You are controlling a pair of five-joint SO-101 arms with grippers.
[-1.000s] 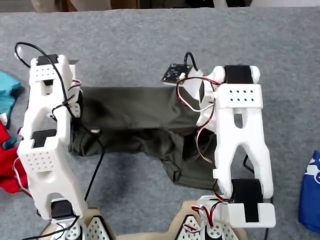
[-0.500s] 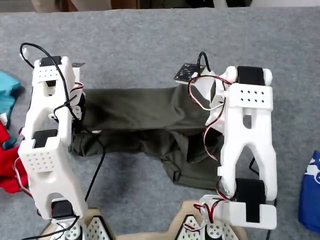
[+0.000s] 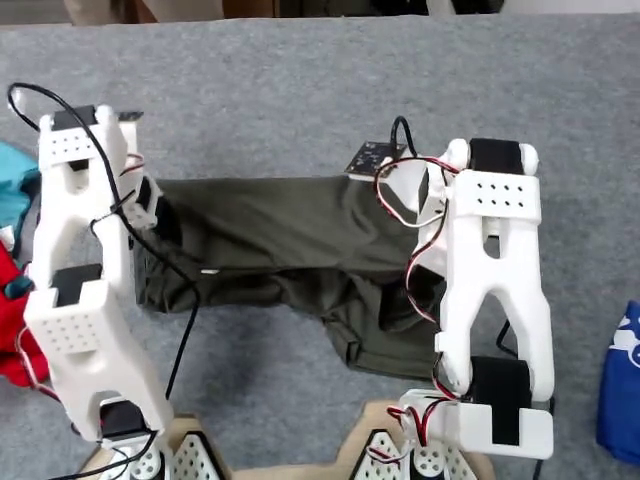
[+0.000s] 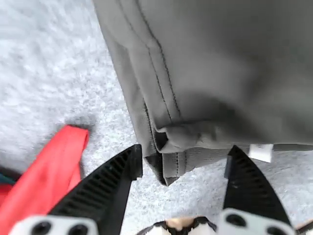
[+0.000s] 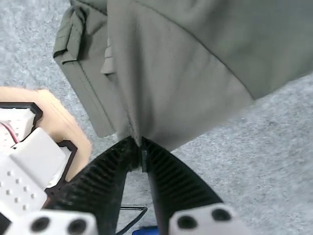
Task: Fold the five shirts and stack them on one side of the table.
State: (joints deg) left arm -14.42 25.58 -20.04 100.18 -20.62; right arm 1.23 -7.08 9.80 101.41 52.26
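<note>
An olive-green shirt (image 3: 280, 235) lies partly folded across the middle of the grey table, between the two arms. My left gripper (image 4: 185, 157) hangs open just above the shirt's folded left end (image 4: 181, 147), with nothing between its fingers. In the high view that gripper (image 3: 150, 205) is at the shirt's left edge. My right gripper (image 5: 138, 144) is shut on a pinch of the olive shirt (image 5: 186, 73) at its right end, and the cloth is drawn up into the closed fingertips. A crumpled sleeve and hem bunch (image 3: 370, 330) lies toward the front.
A red shirt (image 3: 12, 345) and a teal one (image 3: 12, 185) lie at the table's left edge; the red cloth (image 4: 44, 166) is close to my left gripper. A blue shirt (image 3: 620, 385) sits at the right edge. The arms' wooden base (image 3: 300, 455) is at the front.
The right arm moved to the right with the shirt's edge, stretching the upper layer. The left arm opened its gripper at the shirt's left end.
</note>
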